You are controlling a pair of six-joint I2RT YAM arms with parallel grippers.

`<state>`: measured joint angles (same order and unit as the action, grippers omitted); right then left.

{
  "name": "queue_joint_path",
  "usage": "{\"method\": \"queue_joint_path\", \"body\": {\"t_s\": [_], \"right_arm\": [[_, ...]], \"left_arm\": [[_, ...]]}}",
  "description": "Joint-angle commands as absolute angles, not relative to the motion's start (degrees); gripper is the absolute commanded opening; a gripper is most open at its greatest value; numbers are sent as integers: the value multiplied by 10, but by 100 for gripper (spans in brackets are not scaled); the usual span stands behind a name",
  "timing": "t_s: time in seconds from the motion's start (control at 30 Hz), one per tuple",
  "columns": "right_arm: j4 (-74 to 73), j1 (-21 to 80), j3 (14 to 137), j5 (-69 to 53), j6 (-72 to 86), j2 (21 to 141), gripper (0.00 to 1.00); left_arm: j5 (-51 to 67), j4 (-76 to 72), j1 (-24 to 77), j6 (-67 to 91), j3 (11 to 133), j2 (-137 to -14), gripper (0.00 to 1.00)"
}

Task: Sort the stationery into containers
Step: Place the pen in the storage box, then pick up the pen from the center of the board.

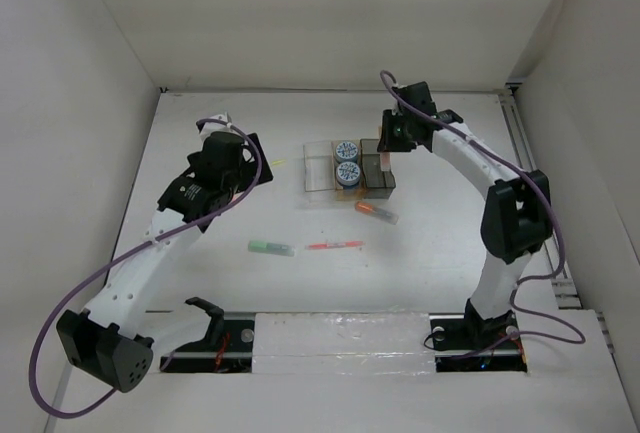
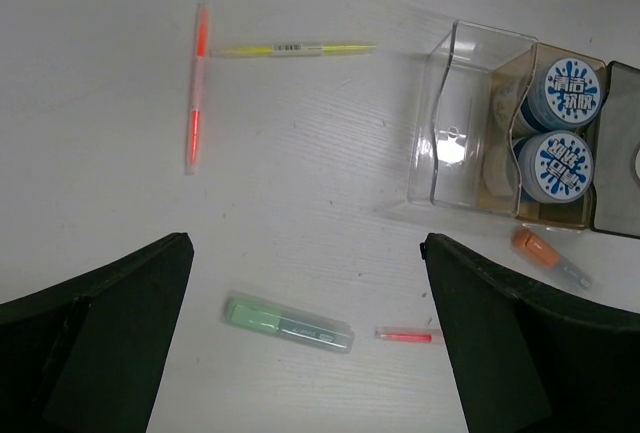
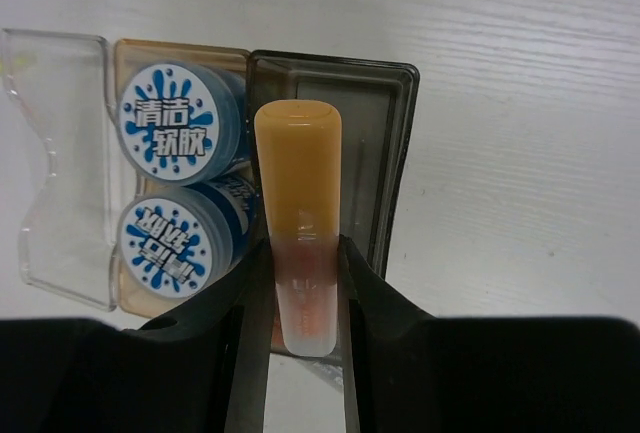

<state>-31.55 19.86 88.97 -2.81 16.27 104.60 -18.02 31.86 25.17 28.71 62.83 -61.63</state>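
The orange marker (image 3: 297,223) looks light, stiff and slick. Your right fingers (image 3: 362,298) are pinched tight on its clear lower barrel, with the cap end out over the grey bin (image 3: 385,153). Mind the bin's thin walls; its inside looks roomy. Your left fingers (image 2: 110,323) are spread wide and empty above the table (image 2: 300,203).

The white table (image 1: 430,253) bears three joined translucent plastic bins (image 1: 318,175); from them, a short orange marker (image 1: 375,212) lies at five o'clock, a thin red pen (image 1: 335,245) at six, and a short green marker (image 1: 271,247) at seven.
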Motion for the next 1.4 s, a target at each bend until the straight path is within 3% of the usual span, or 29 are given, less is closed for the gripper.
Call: {"method": "queue_joint_path", "body": {"t_s": [0.0,0.23,0.3,0.33,0.37,0.47,0.53,0.57,0.73,0.9,1.0,1.23,1.37], "right_arm": [[-316,196,925,-78,112,1063,0],[-301,201,898,-80,112,1063,3],[-286,201,883,-80,112,1053,17],[-286,201,871,-80,112,1053,48],[-279,206,871,-80,118,1043,61],[-279,207,864,-75,118,1036,72],[-287,207,869,-75,123,1036,86],[-287,207,876,-65,123,1030,89],[-295,233,848,-42,101,952,90],[-210,268,679,-153,62,854,88],[-192,301,636,-76,79,817,87],[-103,332,502,-39,85,713,80],[-98,337,502,-30,65,724,83]], "left_arm": [[-181,294,253,280,622,-599,100],[-187,288,253,280,622,-609,100],[-187,288,253,280,622,-609,100],[-187,294,253,280,622,-615,100],[-187,294,253,280,622,-615,100],[-187,294,253,280,622,-621,100],[-187,294,253,280,622,-621,100],[-187,294,253,280,622,-621,100],[-187,294,253,280,622,-621,100],[-187,294,253,280,622,-621,100],[-182,294,253,280,622,-621,100],[-166,288,253,270,622,-621,100],[-160,283,253,270,617,-615,100]]}}
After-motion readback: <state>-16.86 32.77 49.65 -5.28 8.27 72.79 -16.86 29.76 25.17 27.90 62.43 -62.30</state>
